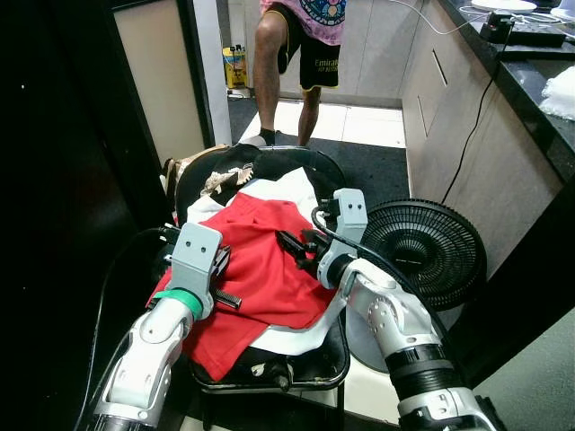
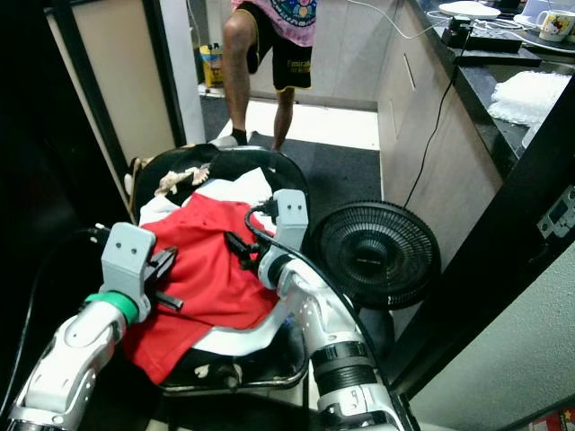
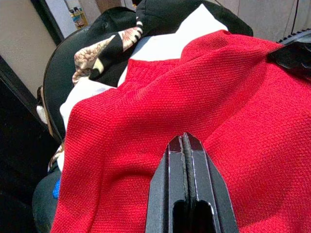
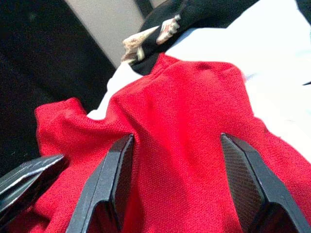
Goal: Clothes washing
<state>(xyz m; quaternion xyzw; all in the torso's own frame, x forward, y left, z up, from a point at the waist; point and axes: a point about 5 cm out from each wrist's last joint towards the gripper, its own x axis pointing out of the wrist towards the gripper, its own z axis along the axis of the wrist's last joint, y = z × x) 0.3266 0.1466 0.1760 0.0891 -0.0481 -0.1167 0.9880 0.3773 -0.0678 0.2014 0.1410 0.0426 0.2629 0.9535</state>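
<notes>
A shirt (image 1: 260,269) lies on top of clothes on a chair (image 1: 269,373); a fan (image 1: 422,247) stands right, a person (image 1: 301,54) far behind.

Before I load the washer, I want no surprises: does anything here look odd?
The red knit shirt and white garment droop over the black chair's edge, beside a black floor fan standing on its base.

The red garment (image 3: 146,97) is showing a coarse, matt knit weave, lying over smooth white cloth (image 4: 272,58). The right pincer (image 4: 180,194) fingers are looking like glossy black plastic. The arms (image 1: 386,323) are gleaming silver, smooth.
</notes>
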